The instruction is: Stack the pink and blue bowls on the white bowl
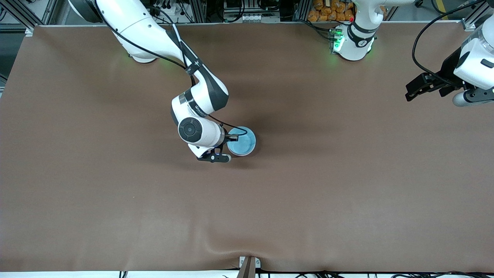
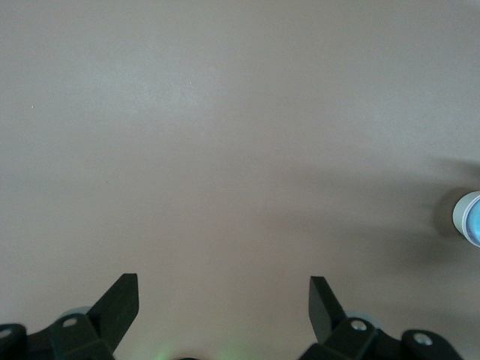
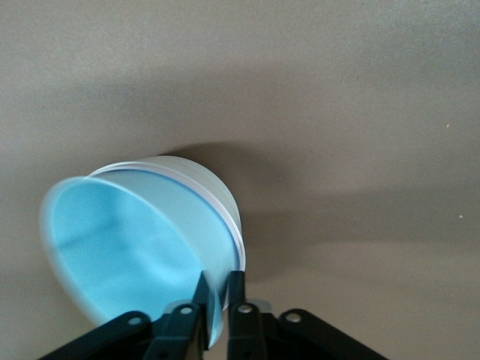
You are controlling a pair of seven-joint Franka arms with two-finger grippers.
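Observation:
The light blue bowl [image 1: 243, 142] is near the middle of the table. My right gripper [image 1: 231, 138] is shut on its rim, one finger inside and one outside. In the right wrist view the blue bowl [image 3: 127, 247] is tilted and sits partly in the white bowl [image 3: 214, 191], between my right gripper's fingertips [image 3: 221, 289]. The pink bowl does not show in any view. My left gripper [image 1: 408, 92] waits open and empty above the left arm's end of the table, as the left wrist view [image 2: 225, 300] shows. That view catches the bowls [image 2: 471, 217] at its edge.
Brown cloth [image 1: 308, 193] covers the whole table. Both arm bases stand along the edge farthest from the front camera. A small metal clamp [image 1: 249, 264] sits at the table's nearest edge.

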